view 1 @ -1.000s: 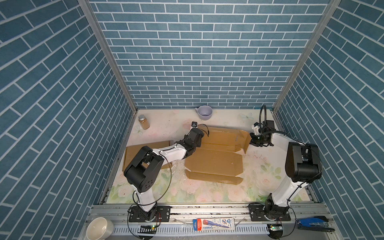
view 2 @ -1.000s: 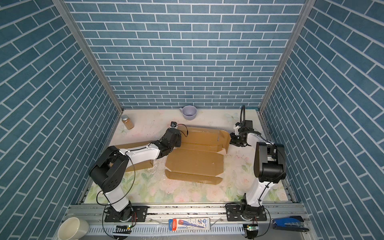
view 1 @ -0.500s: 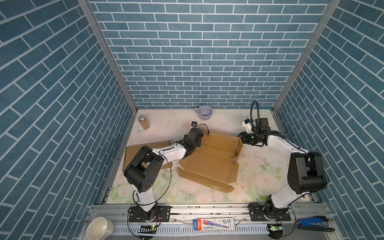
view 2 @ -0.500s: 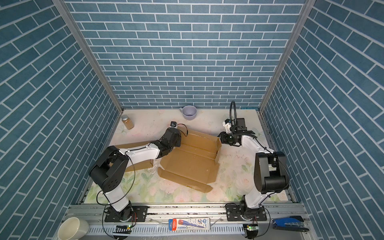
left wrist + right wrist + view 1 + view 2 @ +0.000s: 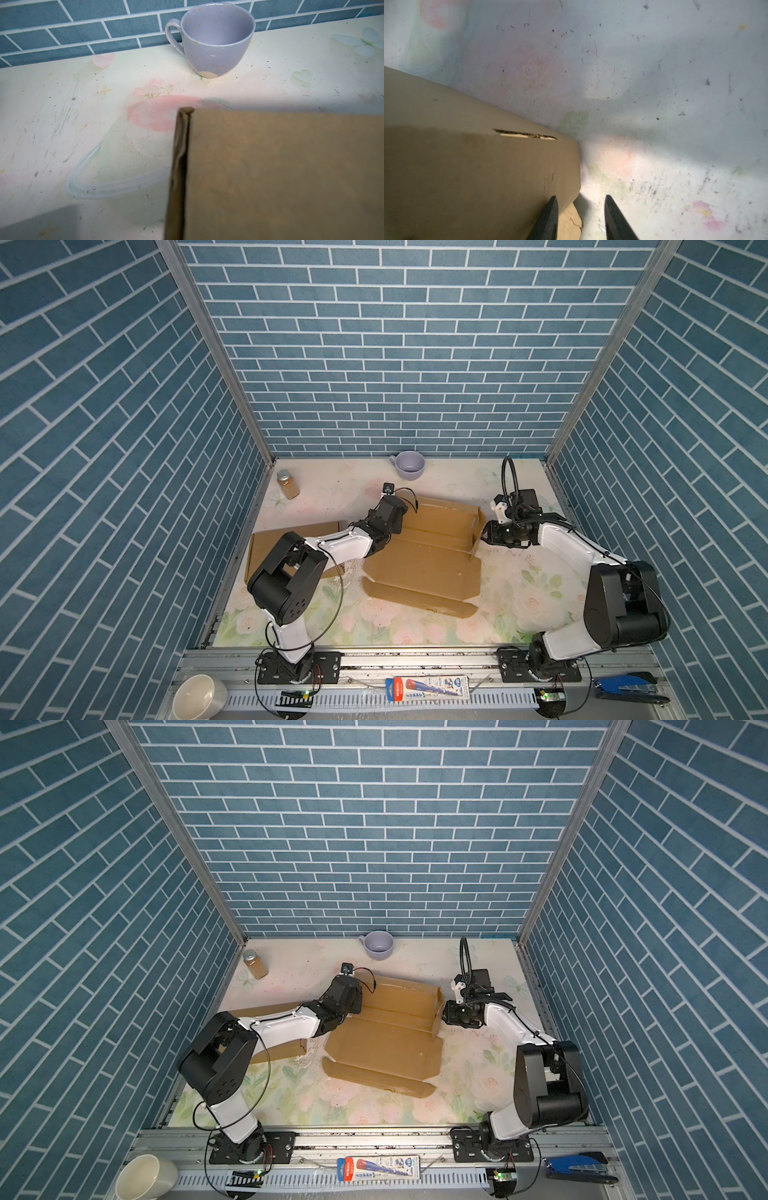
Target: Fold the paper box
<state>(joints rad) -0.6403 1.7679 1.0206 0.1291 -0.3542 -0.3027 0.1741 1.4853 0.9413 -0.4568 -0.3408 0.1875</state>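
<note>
While your left gripper (image 5: 394, 512) sits shut on the far left corner of the box (image 5: 424, 568), your right gripper (image 5: 580, 197) has its fingers apart around the edge of the raised side flap (image 5: 477, 531), not squeezing it. Watch that: push the flap unclamped and it can slip out and flop, or the whole sheet swings about the left pinch and tears there. The box lies opened flat mid-table (image 5: 332, 493), creases running across, skewed. Its length looks far-to-near, with the front flap pointing at the rail (image 5: 415, 657).
</note>
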